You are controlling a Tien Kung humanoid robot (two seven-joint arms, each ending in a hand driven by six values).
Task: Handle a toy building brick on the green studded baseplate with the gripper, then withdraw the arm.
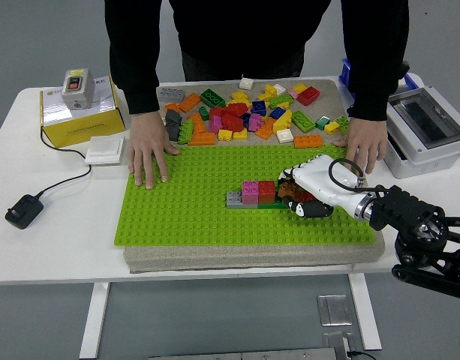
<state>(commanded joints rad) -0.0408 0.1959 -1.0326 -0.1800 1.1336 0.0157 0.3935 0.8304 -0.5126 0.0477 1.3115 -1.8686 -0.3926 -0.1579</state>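
A green studded baseplate (184, 202) lies on a grey pad. On it stands a row of bricks: grey (234, 199), pink (250, 190), red (266, 191), on a dark green strip. My right hand (297, 196), white with black fingertips, comes in from the right. Its fingers curl around an orange-brown brick (287, 188) at the row's right end. The left hand is out of view. A person at the far side presses a left-side hand (148, 152) and a right-side hand (362, 146) flat on the plate's far corners.
A heap of loose bricks (248, 112) lies on the pad behind the plate. A yellow box (79, 112) with a switch, a white square (105, 149) and a black plug (22, 211) with cable sit at left. A grey lidded box (428, 127) stands at right.
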